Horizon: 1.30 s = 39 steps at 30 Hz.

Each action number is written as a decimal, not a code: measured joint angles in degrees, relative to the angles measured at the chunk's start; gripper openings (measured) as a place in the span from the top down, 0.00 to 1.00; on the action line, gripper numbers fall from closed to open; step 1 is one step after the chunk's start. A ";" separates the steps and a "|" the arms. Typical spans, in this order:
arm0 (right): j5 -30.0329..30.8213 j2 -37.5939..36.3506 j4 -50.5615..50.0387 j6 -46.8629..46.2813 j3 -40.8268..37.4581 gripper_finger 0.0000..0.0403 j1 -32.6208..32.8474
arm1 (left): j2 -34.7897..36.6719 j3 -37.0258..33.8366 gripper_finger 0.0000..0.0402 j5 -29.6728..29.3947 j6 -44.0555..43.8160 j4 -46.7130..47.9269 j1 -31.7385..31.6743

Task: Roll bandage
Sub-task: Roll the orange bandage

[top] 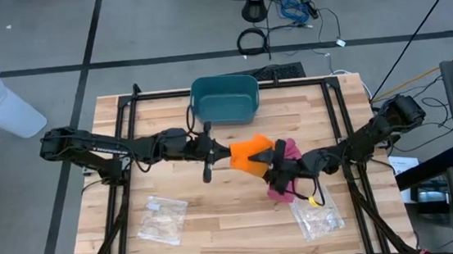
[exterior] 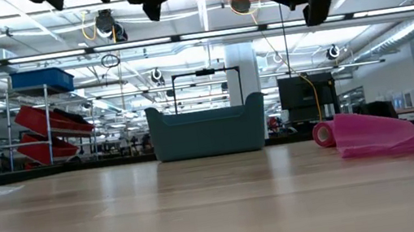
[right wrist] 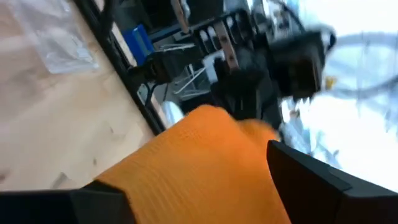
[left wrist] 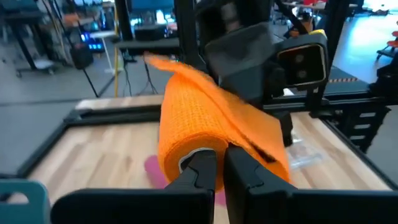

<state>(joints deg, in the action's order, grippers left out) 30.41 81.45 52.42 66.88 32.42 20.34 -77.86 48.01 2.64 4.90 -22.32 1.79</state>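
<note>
An orange bandage roll (top: 252, 152) hangs in the air over the table's middle, with a loose tail (left wrist: 249, 118) flaring off it. My left gripper (left wrist: 221, 163) comes from the table's left and is shut on the roll's near end. My right gripper (right wrist: 194, 171) comes from the right. It stands open with the orange bandage (right wrist: 205, 155) between its fingers. A pink bandage (exterior: 374, 134), partly unrolled, lies flat on the table under the right gripper, its rolled end (exterior: 323, 133) toward the left. My left gripper pinches the rim of the orange roll's open end (left wrist: 198, 155) between its two fingers, which reach in level from the table's left, along the roll's axis. The roll is lifted clear of the table and lies about level. My right gripper's fingers (right wrist: 323, 180) stand on either side of the orange bandage; I cannot tell whether they touch it.
A teal bin (top: 224, 98) stands at the table's far middle. Clear plastic bags lie near the front left (top: 162, 219) and front right (top: 316, 216). A black frame (top: 127, 119) runs along the table's sides. Bare wood lies between the bags.
</note>
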 joint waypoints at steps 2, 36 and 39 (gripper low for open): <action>0.09 0.00 -0.58 -4.86 -0.02 0.36 -0.60 | 0.01 0.00 0.98 -0.22 1.37 -0.85 0.10; 5.91 -0.02 -9.05 -7.33 -0.02 0.41 -5.06 | 6.83 0.02 0.98 -16.64 4.40 0.26 2.57; 7.41 -0.02 -5.57 2.34 -0.02 0.41 -4.47 | 5.06 0.09 0.98 -19.80 4.45 -1.21 2.52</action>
<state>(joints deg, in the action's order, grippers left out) 37.82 81.43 46.85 69.21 32.40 15.87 -72.80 48.10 -17.16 9.35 -23.53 4.32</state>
